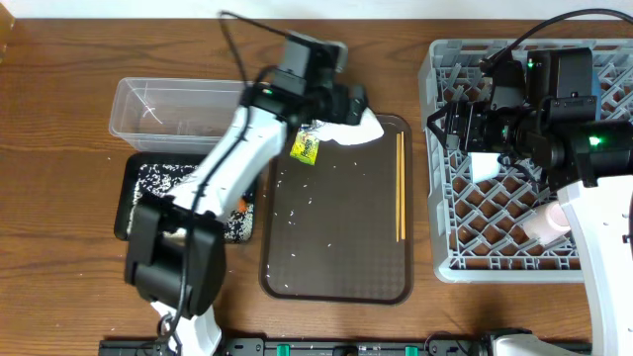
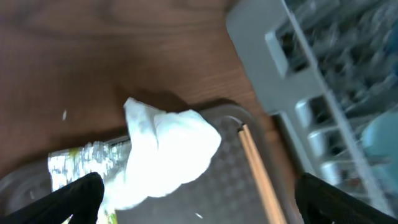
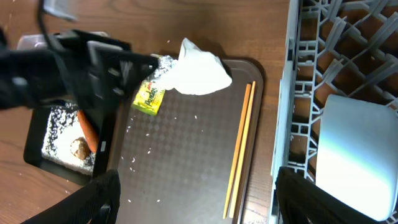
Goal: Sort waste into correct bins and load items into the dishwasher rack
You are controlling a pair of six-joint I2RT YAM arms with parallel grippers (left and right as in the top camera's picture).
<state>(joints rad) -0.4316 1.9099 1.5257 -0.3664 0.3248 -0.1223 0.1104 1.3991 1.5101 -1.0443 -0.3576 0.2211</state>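
Note:
A crumpled white tissue (image 1: 358, 129) (image 2: 168, 155) lies on the far edge of the brown tray (image 1: 336, 277), partly over the yellow-green and silver wrapper (image 1: 305, 146) (image 2: 78, 163). My left gripper (image 1: 348, 111) (image 2: 205, 211) hovers well above the tissue, open, with nothing between its fingers. The chopsticks (image 1: 400, 186) (image 3: 239, 149) lie along the tray's right side. Rice grains (image 1: 297, 208) are scattered on the tray. My right gripper (image 1: 445, 127) (image 3: 199, 205) hangs open and empty over the left edge of the dishwasher rack (image 1: 450, 247). A light-blue bowl (image 3: 354, 149) stands in the rack.
The clear tub (image 1: 168, 109) sits at the back left. In front of it the black tray (image 1: 134, 188) (image 3: 37, 146) holds a carrot (image 3: 87, 127), a brown lump (image 3: 78, 147) and rice. A pink cup (image 1: 547, 220) rests in the rack.

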